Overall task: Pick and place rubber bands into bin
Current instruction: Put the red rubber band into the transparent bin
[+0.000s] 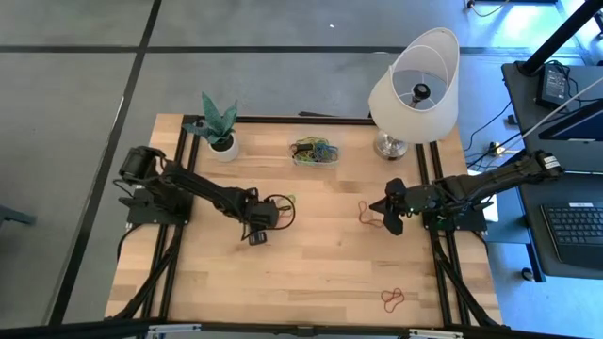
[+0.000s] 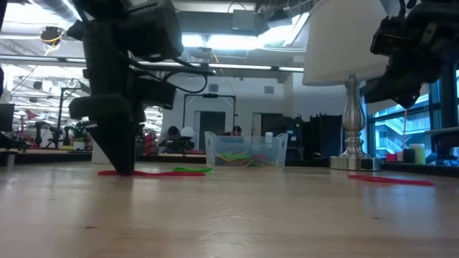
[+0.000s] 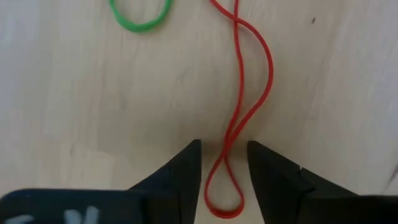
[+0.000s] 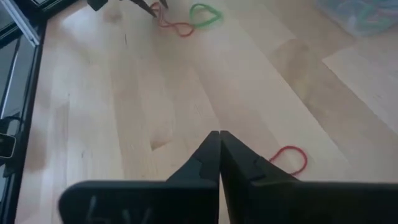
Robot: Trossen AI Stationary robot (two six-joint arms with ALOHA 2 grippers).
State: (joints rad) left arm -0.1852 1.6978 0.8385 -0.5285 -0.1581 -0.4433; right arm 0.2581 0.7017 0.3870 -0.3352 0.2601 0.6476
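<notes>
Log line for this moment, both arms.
left gripper: open, astride red band | right gripper: shut, empty, raised | bin: holds bands

Both arms [image 1: 203, 193] are black, slim and jointed, trailing looped black cables. Each tool [image 3: 224, 180] ends in two dark, wedge-shaped fingers [image 4: 211, 163].

Overhead, table-level, wrists close (table [image 1: 311, 245] shared).

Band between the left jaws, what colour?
Red: a thin twisted red rubber band lying on the wood, clearest in the left wrist view.
</notes>
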